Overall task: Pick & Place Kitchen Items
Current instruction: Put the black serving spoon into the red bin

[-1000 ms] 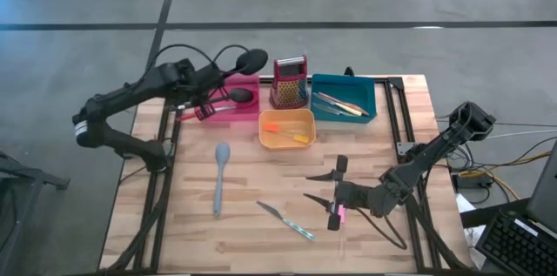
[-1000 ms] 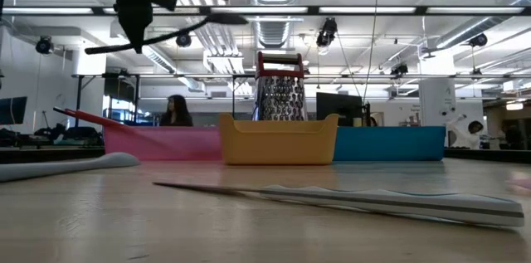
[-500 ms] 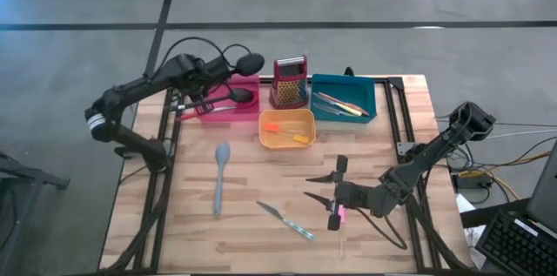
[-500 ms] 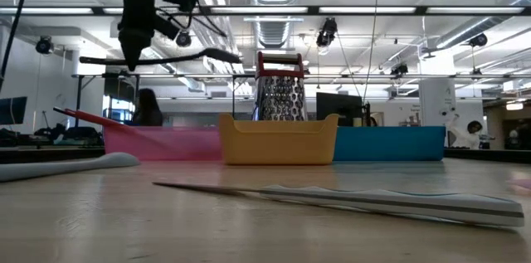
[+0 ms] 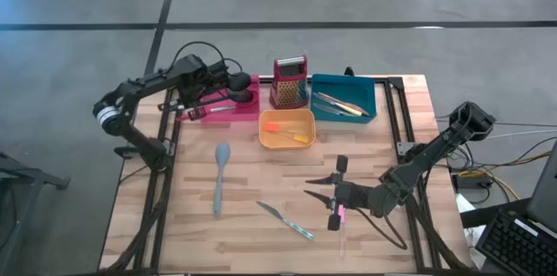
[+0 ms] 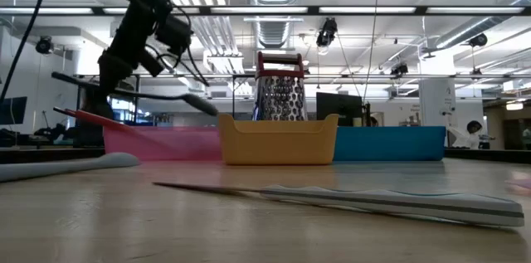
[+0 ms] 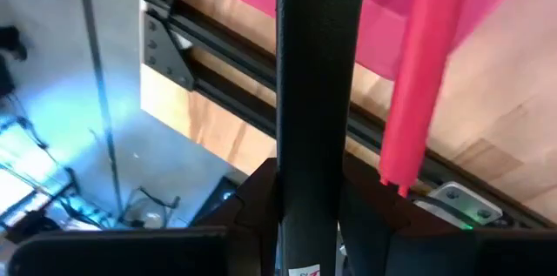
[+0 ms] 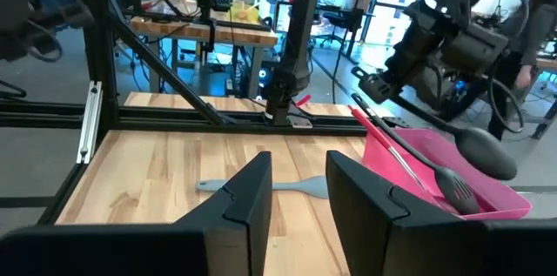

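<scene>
The left end effector (image 5: 202, 93), clamped on the black ladle (image 5: 228, 84), held it low over the pink tray (image 5: 251, 111) at the far left of the counter (image 5: 261, 232), handle along the tray's length, while the right end effector (image 5: 324, 187) was closing in place.

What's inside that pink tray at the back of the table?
In the pink tray lie a black slotted spoon and a red-handled utensil. The left tool lowers a black spoon above it, hiding part of the tray's floor.
</scene>
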Controlling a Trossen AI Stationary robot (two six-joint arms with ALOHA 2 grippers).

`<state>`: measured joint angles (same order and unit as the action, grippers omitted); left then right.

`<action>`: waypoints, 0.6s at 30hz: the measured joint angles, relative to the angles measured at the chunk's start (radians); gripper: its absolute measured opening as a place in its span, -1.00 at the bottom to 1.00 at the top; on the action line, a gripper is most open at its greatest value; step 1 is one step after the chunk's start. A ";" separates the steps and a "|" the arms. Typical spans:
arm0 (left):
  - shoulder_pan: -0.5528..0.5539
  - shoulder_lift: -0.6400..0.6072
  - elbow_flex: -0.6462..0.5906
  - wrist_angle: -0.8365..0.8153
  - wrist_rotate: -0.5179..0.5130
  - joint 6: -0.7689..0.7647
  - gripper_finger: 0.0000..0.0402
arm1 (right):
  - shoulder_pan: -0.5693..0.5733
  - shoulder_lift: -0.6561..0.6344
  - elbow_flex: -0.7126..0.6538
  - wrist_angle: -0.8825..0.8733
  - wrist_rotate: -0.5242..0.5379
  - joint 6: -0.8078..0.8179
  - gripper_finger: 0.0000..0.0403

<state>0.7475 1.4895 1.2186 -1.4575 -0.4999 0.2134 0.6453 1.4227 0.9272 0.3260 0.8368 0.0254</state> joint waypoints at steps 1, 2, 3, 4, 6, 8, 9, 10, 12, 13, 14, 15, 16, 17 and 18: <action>0.012 0.008 -0.006 0.009 0.006 0.001 -0.55 | 0.000 0.000 0.000 0.000 0.000 0.000 -0.52; 0.023 0.016 -0.014 0.023 0.012 0.003 -0.55 | 0.000 0.000 0.000 0.000 0.000 0.000 -0.53; 0.032 0.022 -0.020 0.029 0.018 0.010 -0.55 | 0.000 0.000 0.000 0.000 0.000 0.000 -0.55; 0.037 0.029 -0.029 0.037 0.027 0.021 -0.55 | 0.000 0.000 0.000 0.000 0.000 0.000 -0.57; 0.041 0.041 -0.048 0.057 0.067 0.044 -0.55 | -0.001 0.000 0.000 0.000 0.000 -0.003 -0.61; 0.041 0.054 -0.066 0.077 0.083 0.066 -0.55 | -0.002 0.000 0.000 0.000 0.000 -0.002 -0.65; 0.041 0.060 -0.073 0.081 0.084 0.075 -0.55 | -0.002 0.000 0.000 0.000 0.000 -0.002 -0.67; 0.041 0.066 -0.080 0.090 0.084 0.083 -0.55 | -0.002 0.000 0.000 0.000 0.000 -0.002 -0.69; 0.042 0.076 -0.085 0.101 0.084 0.101 -0.55 | -0.002 0.000 0.000 0.000 0.000 -0.002 -0.72; 0.043 0.081 -0.087 0.105 0.084 0.108 -0.55 | -0.002 0.000 0.000 0.000 0.000 -0.002 -0.74; 0.043 0.086 -0.089 0.107 0.084 0.117 -0.55 | -0.002 0.000 0.000 0.000 0.000 -0.002 -0.75; 0.044 0.090 -0.092 0.115 0.084 0.126 -0.55 | -0.002 0.000 0.000 0.000 0.000 -0.001 -0.76; 0.044 0.093 -0.094 0.126 0.084 0.134 -0.55 | -0.002 0.000 0.000 0.000 0.000 -0.001 -0.78; 0.045 0.096 -0.094 0.135 0.084 0.145 -0.55 | -0.002 0.000 0.000 0.000 0.000 -0.002 -0.79; 0.047 0.101 -0.095 0.136 0.084 0.155 -0.55 | -0.002 0.000 0.000 0.000 0.000 -0.002 -0.80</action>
<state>0.7946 1.5901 1.1237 -1.3219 -0.4157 0.3680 0.6432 1.4227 0.9272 0.3263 0.8368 0.0231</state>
